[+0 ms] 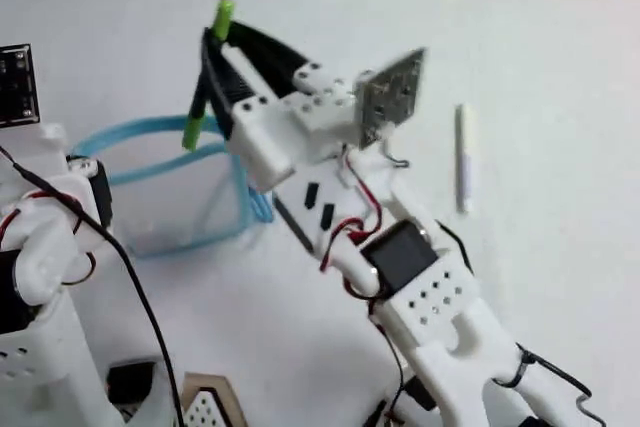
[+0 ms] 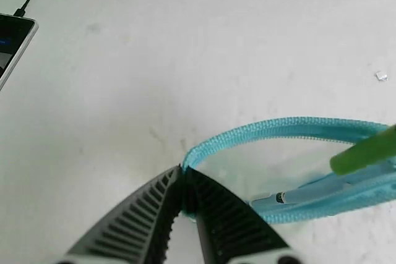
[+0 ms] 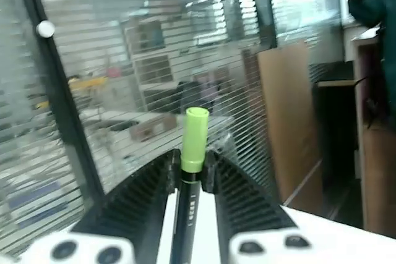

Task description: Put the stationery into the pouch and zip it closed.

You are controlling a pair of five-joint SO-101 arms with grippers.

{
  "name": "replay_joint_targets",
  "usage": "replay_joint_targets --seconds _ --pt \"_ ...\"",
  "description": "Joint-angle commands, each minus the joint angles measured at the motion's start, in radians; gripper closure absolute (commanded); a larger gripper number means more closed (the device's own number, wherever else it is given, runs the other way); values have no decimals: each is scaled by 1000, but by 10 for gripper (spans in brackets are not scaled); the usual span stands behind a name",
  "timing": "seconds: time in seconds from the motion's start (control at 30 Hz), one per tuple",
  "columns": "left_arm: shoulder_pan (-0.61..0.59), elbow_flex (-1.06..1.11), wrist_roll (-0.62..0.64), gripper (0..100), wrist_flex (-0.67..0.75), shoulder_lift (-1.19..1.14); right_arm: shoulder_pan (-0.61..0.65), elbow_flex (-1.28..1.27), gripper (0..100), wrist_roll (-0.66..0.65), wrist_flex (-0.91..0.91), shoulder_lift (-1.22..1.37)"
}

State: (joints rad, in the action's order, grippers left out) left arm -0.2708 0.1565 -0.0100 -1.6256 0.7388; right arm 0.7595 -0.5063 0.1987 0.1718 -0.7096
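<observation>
From the high view I have bare table [image 1: 540, 57] open toward the far edge and on the right side, with a white pen [image 1: 463, 157] lying alone there, well apart from everything else. A dark device [image 1: 15, 82] sits at the table's left edge, near my left arm.

My left hand [image 2: 182, 180] is pinched together on the blue zipper trim at one end of the pouch [image 2: 278, 127], its ribbed fingers [image 2: 148, 211] meeting right on the fabric. My right hand [image 3: 192, 168] is clamped on a green pen [image 3: 192, 137], one finger pressed to each side of the barrel just under the cap. In the high view this hand [image 1: 212, 67] hangs above the pouch's far side, with the pen slanting steeply, cap up.

The pouch [image 1: 140, 130] lies left of centre on the table, clear-bodied with its blue mouth gaping in a wide loop. The pen's lower green end [image 2: 365, 153] sits at that mouth; I cannot tell whether it touches the trim. A blue pen [image 2: 297, 196] already lies inside.
</observation>
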Motion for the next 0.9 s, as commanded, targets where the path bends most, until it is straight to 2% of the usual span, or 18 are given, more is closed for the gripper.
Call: replay_joint_targets --seconds 0.0,0.1,0.17,0.23,0.4,0.5,0.67,0.87 --pt "16 41 -6 977 -37 -68 50 -18 981 -2 -10 2" --pt "16 41 -6 977 -35 -70 73 -71 981 -12 -8 10" --pt "16 41 -6 977 -35 -70 105 -117 981 -109 15 10" --pt "16 41 -6 977 -35 -70 156 -126 954 -203 127 8" --pt "19 40 -6 977 -34 -70 176 -78 662 -127 245 2" --pt "16 40 -6 977 -32 -70 137 28 633 -101 305 10" --pt "16 41 -6 977 -32 -70 -31 201 683 -66 374 16" --pt "16 41 -6 977 -34 -70 -414 381 710 -69 653 170"
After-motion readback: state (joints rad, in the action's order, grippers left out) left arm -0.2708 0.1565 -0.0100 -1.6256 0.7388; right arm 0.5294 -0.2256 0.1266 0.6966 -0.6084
